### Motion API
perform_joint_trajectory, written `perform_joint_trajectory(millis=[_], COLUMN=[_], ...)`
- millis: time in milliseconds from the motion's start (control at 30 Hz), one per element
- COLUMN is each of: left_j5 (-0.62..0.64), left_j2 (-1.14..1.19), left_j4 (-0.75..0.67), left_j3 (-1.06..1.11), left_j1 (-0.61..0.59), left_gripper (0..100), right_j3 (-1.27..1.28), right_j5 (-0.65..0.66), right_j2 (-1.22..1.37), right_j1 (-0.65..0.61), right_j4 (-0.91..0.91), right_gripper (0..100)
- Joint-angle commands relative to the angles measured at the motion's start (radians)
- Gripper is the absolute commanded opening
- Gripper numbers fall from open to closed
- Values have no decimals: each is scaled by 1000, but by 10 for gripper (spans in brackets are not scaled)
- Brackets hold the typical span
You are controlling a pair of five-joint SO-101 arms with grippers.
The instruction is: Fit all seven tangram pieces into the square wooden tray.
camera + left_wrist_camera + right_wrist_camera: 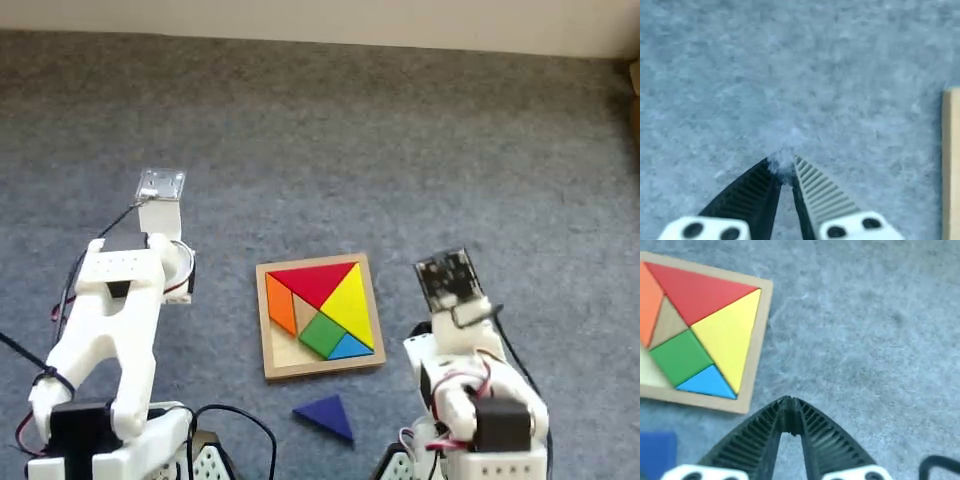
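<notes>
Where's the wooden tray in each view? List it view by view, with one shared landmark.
High view: wooden tray at picture centre.
Left wrist view: a strip of its rim, off to one side of the left gripper.
Right wrist view: its corner beyond the right gripper.
Shared landmark: grey carpet surrounding it.

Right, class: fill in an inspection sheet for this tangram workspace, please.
Surface: grey felt-like table cover.
Job's things: square wooden tray partly filled with coloured pieces; dark blue triangle piece outside it, near its edge, not touching.
Clutter: nothing seen.
Grippers: left gripper and right gripper both shut, empty, over the cover.
Cables: black cable looped on the cover.
Surroundings: pale wall strip.
</notes>
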Motion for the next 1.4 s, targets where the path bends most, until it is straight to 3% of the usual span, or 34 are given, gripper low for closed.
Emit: perform_joint_trajectory(millis=[0, 133, 333, 533, 700, 1133, 1367], left_j5=[3, 3, 3, 3, 3, 3, 3], left_j2=[-33, -33, -33, -31, -31, -31, -31], left_j4=[-25, -25, -25, -25, -25, -26, -26], left_j3=[-2, 1, 2, 2, 2, 2, 4], left_j1=[-33, -33, -35, -35, -35, -30, -30], left_gripper=[5, 5, 5, 5, 5, 5, 5], right_j3=[-122, -125, -120, 36, 54, 59, -30], right_j5=[6, -109, -233, -328, -319, -319, -397], right_j2=[208, 277, 286, 289, 289, 294, 602], right_j1=[-142, -312, -435, -696, -800, -900, -901], right_j4=[33, 35, 19, -97, -107, -150, -177], right_gripper=[14, 53, 276, 275, 237, 237, 238])
